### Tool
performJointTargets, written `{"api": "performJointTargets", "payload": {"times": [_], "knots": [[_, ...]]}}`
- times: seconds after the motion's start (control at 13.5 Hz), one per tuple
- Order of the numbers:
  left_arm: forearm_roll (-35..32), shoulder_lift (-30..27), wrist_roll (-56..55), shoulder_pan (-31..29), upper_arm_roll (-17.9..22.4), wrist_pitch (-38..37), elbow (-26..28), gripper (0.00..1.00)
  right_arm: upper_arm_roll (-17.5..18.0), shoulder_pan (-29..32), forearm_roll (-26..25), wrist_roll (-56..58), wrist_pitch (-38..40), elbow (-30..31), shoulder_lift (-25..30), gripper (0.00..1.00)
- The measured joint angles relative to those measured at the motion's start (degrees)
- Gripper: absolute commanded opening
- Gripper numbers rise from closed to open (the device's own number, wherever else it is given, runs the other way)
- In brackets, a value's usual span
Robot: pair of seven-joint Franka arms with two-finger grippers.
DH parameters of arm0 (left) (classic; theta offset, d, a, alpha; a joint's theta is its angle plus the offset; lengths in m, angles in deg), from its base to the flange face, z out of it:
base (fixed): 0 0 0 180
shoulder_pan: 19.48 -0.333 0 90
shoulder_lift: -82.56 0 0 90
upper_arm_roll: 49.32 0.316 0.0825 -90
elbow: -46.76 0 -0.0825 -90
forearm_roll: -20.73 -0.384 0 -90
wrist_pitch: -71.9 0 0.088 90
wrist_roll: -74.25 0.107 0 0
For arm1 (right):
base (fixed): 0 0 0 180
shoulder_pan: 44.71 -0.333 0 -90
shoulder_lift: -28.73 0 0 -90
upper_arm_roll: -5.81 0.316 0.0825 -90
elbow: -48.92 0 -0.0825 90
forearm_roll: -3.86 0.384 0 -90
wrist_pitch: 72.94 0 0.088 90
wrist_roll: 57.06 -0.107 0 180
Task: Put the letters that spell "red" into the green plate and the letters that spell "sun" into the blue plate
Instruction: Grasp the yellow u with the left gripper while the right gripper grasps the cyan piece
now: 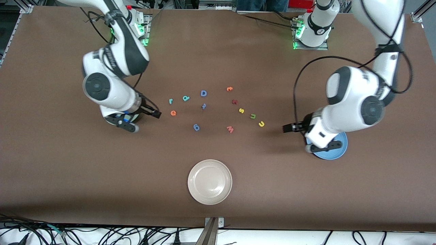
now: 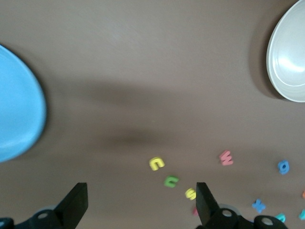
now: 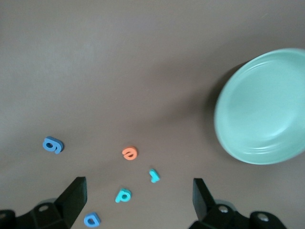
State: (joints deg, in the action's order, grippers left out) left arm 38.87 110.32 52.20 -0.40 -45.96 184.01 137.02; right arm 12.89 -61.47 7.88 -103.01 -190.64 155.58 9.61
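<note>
Green plate (image 3: 259,107): empty, r, e, d beside it on table.
Blue plate (image 2: 16,107): empty.
Left gripper (image 2: 140,202): spread above table beside blue plate.
Right gripper (image 3: 138,198): spread above table beside green plate.

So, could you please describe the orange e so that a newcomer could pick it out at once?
Start at the right gripper, open above the table. The orange e lies just beside its fingertips, nearer the front camera than the teal r. The only other orange letter, a t, lies toward the left arm's end.

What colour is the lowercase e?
Orange; the e shows best in the right wrist view.
</note>
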Motion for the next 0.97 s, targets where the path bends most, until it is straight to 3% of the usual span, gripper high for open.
{"api": "performJointTargets", "payload": {"times": [0.15, 0.37, 0.67, 0.97], "knots": [[-0.2, 3.0, -7.9, 3.0, 0.0, 3.5, 0.1, 1.0, 1.8, -0.1, -0.1, -0.2, -5.6, 5.9, 0.0, 0.99], [-3.9, 6.5, -17.2, 6.6, -0.1, 7.9, 0.6, 1.0, 3.1, -0.1, -0.1, 2.7, -7.7, 11.1, 0.0, 0.99], [-4.5, 7.7, -19.1, 10.2, 0.0, 20.7, 8.8, 1.0, 3.4, -2.0, -2.9, 4.0, -9.5, 13.2, -2.0, 0.99], [-8.6, 6.5, -21.6, 11.9, 0.0, 28.9, 15.5, 1.0, 3.4, -2.1, -5.2, 4.1, -11.1, 13.2, -5.0, 0.95]]}}
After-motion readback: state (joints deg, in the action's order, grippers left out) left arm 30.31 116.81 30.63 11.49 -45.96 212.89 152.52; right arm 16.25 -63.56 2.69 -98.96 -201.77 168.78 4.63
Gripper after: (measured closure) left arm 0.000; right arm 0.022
